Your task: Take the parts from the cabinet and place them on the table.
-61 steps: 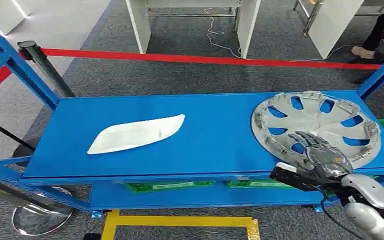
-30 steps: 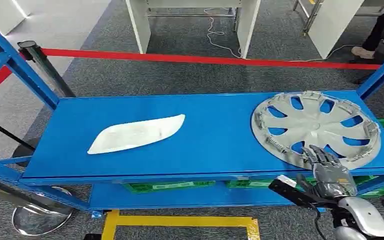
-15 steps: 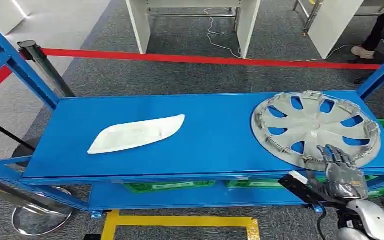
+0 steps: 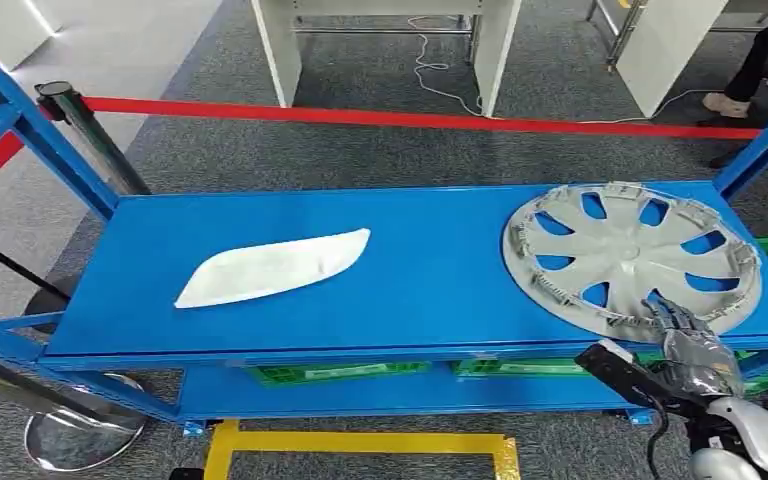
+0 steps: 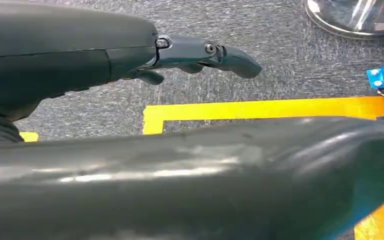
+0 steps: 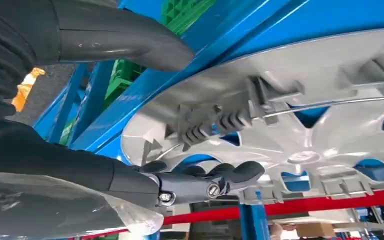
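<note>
The right hand (image 4: 695,345) reaches up at the front edge of the blue shelf (image 4: 410,290), its fingers (image 6: 215,175) lying on the near rim of the hubcap (image 4: 630,255); whether they grip it, I cannot tell. The hubcap lies flat at the shelf's right end. A white curved part (image 4: 272,268) lies well apart on the left. The left hand (image 5: 180,52) hangs over grey carpet (image 5: 280,75), fingers loosely extended, holding nothing.
</note>
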